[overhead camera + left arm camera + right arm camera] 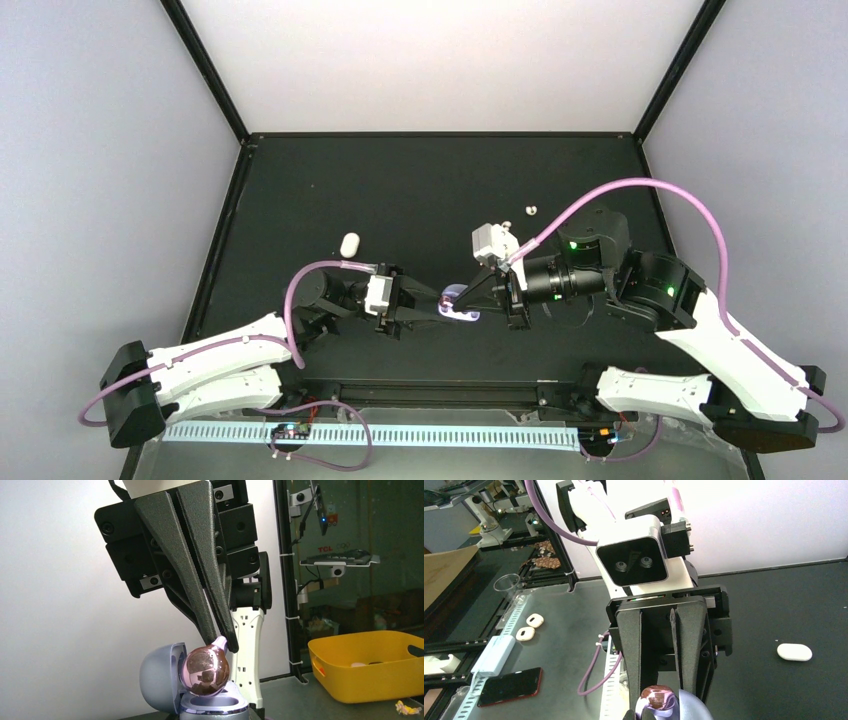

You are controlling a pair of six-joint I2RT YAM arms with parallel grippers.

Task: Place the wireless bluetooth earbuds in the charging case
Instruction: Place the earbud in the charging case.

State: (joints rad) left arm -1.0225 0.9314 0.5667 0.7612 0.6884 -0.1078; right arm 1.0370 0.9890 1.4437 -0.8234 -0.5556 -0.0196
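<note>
The right gripper (pixel 226 644) is clenched on the soft tip of a purple earbud (pixel 206 672) and hangs it at the mouth of the open charging case (pixel 161 677), body downward, so it can settle inside. The left gripper (pixel 440 305) looks closed on that case, apparently to steady it, though its fingertips are hidden. A white case (pixel 349 243) and a white bud (pixel 532 210) lie well apart from the charging case, on its far side
</note>
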